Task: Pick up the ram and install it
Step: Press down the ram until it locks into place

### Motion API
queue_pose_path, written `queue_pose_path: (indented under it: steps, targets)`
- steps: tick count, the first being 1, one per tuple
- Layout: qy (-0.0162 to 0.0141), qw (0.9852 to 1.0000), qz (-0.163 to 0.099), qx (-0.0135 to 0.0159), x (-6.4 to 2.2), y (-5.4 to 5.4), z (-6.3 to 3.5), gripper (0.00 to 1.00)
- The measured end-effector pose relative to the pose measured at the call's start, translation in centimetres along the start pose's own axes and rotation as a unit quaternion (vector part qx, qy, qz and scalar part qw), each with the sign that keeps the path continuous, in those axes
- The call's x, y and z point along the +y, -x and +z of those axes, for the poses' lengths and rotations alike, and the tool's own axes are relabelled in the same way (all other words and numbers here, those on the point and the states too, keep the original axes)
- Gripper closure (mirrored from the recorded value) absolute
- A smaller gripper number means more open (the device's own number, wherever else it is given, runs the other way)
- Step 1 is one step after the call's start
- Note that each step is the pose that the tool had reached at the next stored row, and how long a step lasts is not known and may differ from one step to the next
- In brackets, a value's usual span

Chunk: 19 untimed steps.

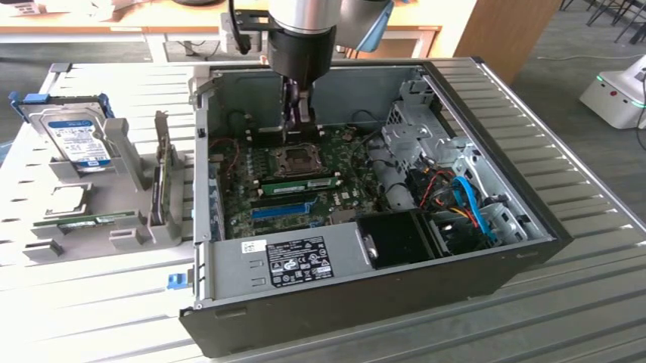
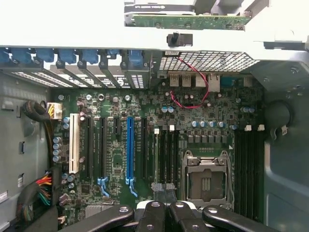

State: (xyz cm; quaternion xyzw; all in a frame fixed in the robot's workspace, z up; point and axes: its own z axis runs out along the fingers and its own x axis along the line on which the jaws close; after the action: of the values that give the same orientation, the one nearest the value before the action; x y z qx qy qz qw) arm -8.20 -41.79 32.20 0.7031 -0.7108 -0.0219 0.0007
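Nearest us, the near wall of the open computer case, carrying a black-and-white sticker. The case lies on a slatted metal table.

Inside, we see the motherboard flat on the case floor. The ram is down on the board among the slots, on the near side of the CPU socket, white label facing us. The long blue slot lies nearer still. In the wrist view the ram appears edge-on as a thin green strip in its slot, between the blue slot and the socket.

The gripper hangs inside the case over the far part of the board, above the socket. Its jaws are together and nothing is between them; the wrist view has the fingertips meeting.

Left of the case, right beside it, we note a grey rack. A hard drive stands upright at its far end.
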Motion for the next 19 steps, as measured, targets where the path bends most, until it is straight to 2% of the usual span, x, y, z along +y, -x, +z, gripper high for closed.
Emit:
queue_pose_path:
  steps: [3, 12, 19]
  targets:
    - [0.0000, 1.0000, 0.000, 0.0000, -0.33, 0.0, -0.02, 0.90]
    - [0.0001, 1.0000, 0.000, 0.0000, -2.15, 0.0, -0.07, 0.90]
    - [0.0002, 1.0000, 0.000, 0.0000, -3.23, 0.0, -0.11, 0.90]
